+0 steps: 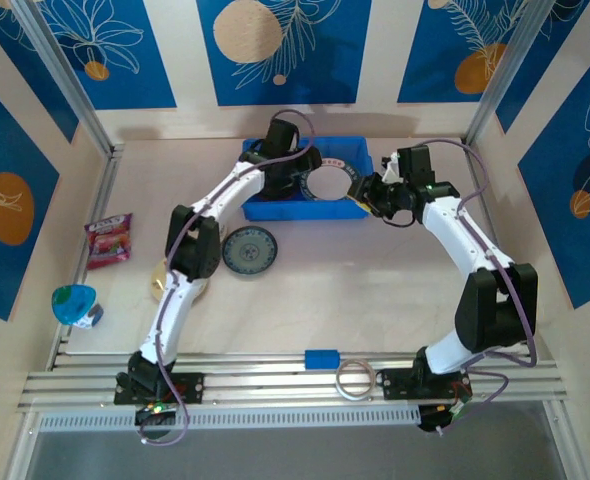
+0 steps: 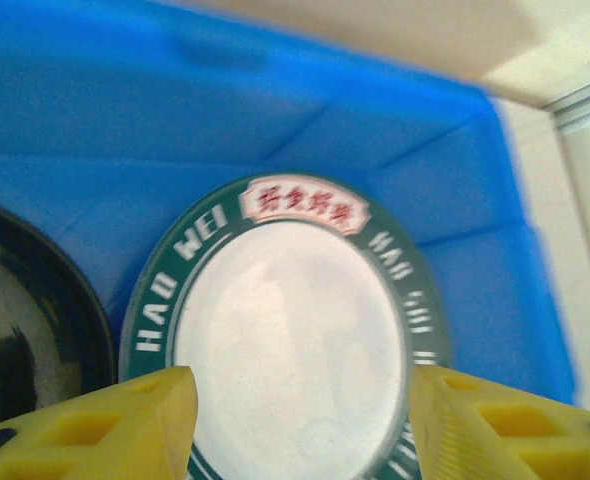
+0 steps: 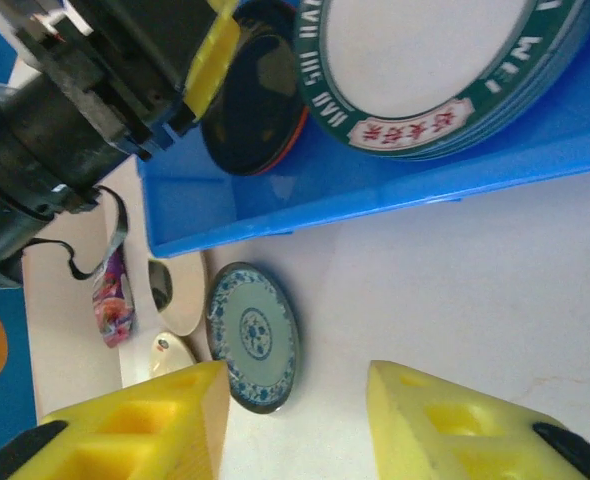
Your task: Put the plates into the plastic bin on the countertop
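The plastic bin (image 1: 285,212) stood on the countertop (image 1: 355,290) at the far middle, its long axis running left to right. Inside it, towards the right, a white plate with a dark green rim (image 2: 290,340) lay flat and face up on more plates of the same kind, the red label on its rim turned to the bin's near wall. Left of that stack lay a black plate (image 3: 250,100), also flat, with a thin orange plate edge (image 3: 297,135) showing beneath it. The left gripper (image 2: 300,400) hung over the green-rimmed plate inside the bin, its yellow fingers spread apart and holding nothing. The right gripper (image 3: 295,400) hovered above the countertop near the bin's right end, jaws likewise apart and empty. A blue-patterned plate (image 1: 249,249) lay flat on the countertop just near-left of the bin, and cream plates (image 3: 187,295) lay further left, partly under the left arm.
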Available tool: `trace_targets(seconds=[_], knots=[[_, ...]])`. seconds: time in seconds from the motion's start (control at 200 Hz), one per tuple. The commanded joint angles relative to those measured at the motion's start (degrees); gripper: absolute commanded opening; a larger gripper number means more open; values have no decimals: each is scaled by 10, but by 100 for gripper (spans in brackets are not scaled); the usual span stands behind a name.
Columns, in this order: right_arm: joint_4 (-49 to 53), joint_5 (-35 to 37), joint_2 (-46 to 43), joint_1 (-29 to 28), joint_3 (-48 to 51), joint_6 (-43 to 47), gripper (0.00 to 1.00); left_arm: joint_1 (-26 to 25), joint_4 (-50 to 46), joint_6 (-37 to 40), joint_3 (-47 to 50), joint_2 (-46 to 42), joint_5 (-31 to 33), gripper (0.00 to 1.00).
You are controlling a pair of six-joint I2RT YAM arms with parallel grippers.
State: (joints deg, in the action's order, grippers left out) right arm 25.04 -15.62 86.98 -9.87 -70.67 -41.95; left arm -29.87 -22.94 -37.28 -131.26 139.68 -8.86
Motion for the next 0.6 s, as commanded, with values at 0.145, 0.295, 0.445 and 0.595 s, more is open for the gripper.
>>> trace_targets(seconds=[0.145,0.295,0.445,0.595], knots=[[-44,-11,-27,-46,25,-13,42,-5,62,24,161,-205,-11,58],[-81,-13,-25,-93,58,-32,38,-6,102,4,307,-314,-27,57],[-127,-7,-14,-136,91,-56,39,-11,113,-6,439,-414,-29,57],[-149,-17,18,-169,99,-61,45,-18,136,-13,577,-511,-13,57]])
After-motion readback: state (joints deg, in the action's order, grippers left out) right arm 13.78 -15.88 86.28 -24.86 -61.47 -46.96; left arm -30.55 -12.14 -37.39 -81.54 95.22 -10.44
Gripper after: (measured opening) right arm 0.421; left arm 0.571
